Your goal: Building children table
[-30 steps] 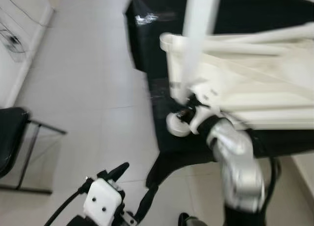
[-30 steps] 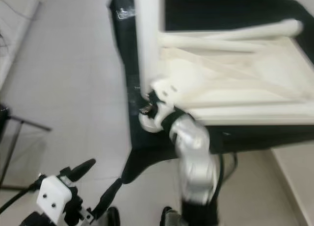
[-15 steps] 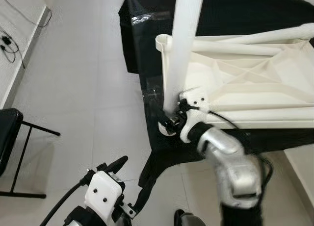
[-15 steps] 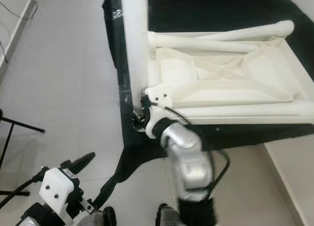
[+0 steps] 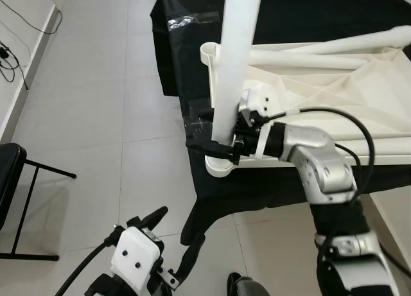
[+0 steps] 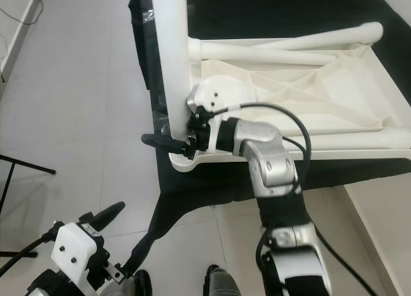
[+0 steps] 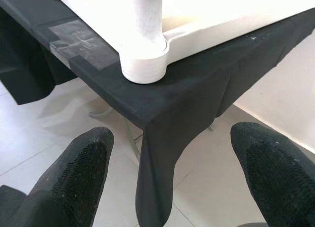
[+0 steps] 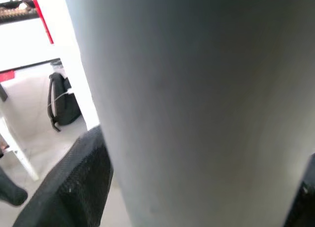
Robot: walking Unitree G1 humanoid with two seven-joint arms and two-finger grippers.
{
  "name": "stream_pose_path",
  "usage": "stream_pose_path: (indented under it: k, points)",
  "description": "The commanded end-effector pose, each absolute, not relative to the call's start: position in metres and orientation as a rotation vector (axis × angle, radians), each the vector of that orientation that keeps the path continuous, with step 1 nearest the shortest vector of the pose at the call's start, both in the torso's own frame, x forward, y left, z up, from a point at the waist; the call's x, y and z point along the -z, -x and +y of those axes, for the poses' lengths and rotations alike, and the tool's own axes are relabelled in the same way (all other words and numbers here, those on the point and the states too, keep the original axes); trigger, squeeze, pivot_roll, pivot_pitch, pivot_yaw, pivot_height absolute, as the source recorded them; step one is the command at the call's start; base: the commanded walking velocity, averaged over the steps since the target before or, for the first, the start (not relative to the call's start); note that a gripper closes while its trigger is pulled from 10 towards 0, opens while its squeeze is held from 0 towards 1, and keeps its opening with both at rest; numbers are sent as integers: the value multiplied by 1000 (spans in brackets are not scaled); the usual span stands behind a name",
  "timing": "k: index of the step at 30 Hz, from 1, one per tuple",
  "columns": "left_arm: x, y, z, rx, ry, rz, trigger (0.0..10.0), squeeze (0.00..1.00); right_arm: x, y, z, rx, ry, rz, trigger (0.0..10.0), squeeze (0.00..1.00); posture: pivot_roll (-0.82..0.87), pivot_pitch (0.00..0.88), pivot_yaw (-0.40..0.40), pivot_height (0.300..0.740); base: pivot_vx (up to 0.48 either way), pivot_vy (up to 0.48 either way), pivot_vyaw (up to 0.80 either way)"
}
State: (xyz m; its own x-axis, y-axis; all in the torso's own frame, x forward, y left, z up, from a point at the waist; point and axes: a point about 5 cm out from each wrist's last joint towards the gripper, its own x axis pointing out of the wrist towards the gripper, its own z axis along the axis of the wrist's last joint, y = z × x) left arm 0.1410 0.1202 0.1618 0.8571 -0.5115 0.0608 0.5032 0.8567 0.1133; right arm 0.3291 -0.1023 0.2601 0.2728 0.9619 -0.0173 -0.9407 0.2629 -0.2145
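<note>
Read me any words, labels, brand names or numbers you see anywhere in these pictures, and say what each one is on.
No readable text anywhere.
The white table leg, the upturned white tabletop and the black cloth carry no print.
The clear tape patch is blank.

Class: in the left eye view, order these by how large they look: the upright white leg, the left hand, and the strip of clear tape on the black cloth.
1. Leg: largest, though it rises toward the camera, so nearness enlarges it.
2. Left hand: smaller; also near the camera.
3. Tape: smallest, and farthest away.
</note>
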Motion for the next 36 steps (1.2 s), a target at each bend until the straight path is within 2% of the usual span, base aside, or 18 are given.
stream_pose_path:
  k: [1,4,8,14,17,19,20,22,23,24,26,27,30,31,33,34,35,36]
  points:
    - [-162,-137,119,533,-92,-80,10000,0,-259,-330,-96,-1381,195,-127,0,0,133,302,-18,740,0,0,0]
    - [-163,-135,119,533,-91,-76,10000,0,-261,-335,-100,-1478,217,-124,0,0,136,311,-15,740,0,0,0]
    - [-163,-134,120,533,-91,-74,10000,0,-263,-336,-104,-1496,218,-125,0,0,134,312,-14,740,0,0,0]
    - [-162,-134,119,536,-87,-69,10000,0,-255,-334,-115,-1365,212,-133,0,0,122,314,-17,740,0,0,0]
    - [-162,-133,119,534,-82,-68,10000,0,-242,-324,-119,-1135,170,-105,0,0,89,317,-39,740,0,0,0]
    - [-162,-132,120,532,-78,-67,10000,0,-220,-322,-118,-783,219,-1,0,0,82,319,-45,740,0,0,0]
    - [-162,-132,120,532,-78,-67,10000,0,-220,-322,-118,-783,219,-1,0,0,82,319,-45,740,0,0,0]
    - [-162,-133,120,531,-74,-68,10000,0,-199,-297,-124,-338,195,115,0,0,69,321,-45,740,0,0,0]
    - [-162,-133,120,531,-74,-68,10000,0,-199,-297,-124,-338,195,115,0,0,69,321,-45,740,0,0,0]
    - [-161,-137,119,535,-71,-72,10000,0,-190,-284,-115,-253,179,159,0,0,51,311,-31,740,0,0,0]
    - [-161,-138,119,537,-71,-73,10000,0,-188,-285,-111,-266,182,162,0,0,51,311,-31,740,0,0,0]
    - [-160,-141,119,539,-76,-78,10000,0,-195,-300,-103,-276,185,116,0,0,61,298,-32,740,0,0,0]
    - [-159,-144,119,535,-82,-82,10000,0,-203,-315,-96,-281,172,75,0,0,59,273,-35,740,0,0,0]
    - [-158,-145,119,532,-84,-84,10000,0,-205,-318,-93,-282,165,66,8980,0,60,271,-36,740,0,0,0]
    - [-158,-147,119,523,-89,-87,10000,0,-207,-321,-92,-277,144,49,8980,0,67,258,-42,740,0,0,0]
    - [-157,-148,119,517,-92,-89,10000,0,-208,-323,-92,-273,130,39,10000,0,67,258,-42,740,0,0,0]
    - [-157,-149,120,506,-96,-90,10000,0,-212,-319,-90,-292,114,8,10000,153,66,250,-42,740,0,0,0]
    - [-156,-152,122,493,-97,-90,10000,0,-214,-316,-89,-323,72,-19,10000,1000,61,237,-38,740,0,0,0]
